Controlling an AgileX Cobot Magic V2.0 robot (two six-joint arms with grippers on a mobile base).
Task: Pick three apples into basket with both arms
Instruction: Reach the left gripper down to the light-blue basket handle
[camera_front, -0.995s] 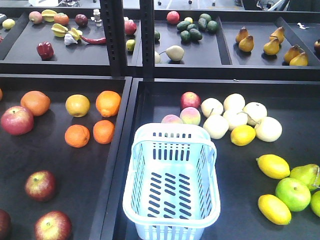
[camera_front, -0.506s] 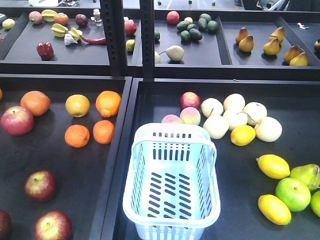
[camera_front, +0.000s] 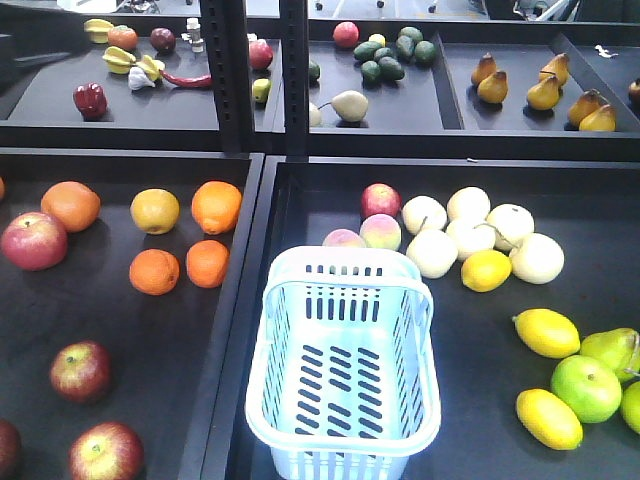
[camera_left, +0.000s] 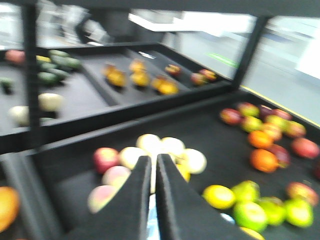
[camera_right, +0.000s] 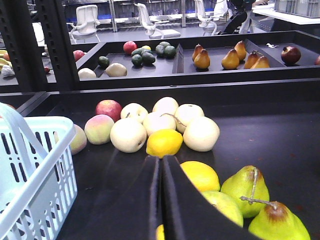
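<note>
The whole left wrist view is blurring, with the fruit smearing into coloured blobs. The left end effector (camera_left: 152, 159) is hiding a pale blue scrap behind its near-touching fingers. In the front view, the bottom edge is cutting off the basket (camera_front: 340, 445) and one apple (camera_front: 105, 452), and the left edge is clipping a second apple (camera_front: 4, 446). The right end effector (camera_right: 161, 159) is covering part of a lemon (camera_right: 202, 176).

Matte black left gripper (camera_left: 152, 158), blurred: two flat, wedge-shaped fingers (camera_left: 134, 200) tapering to blunt tips. Matching black right gripper (camera_right: 161, 159), sharper, smooth-surfaced, same tapering shape.
</note>
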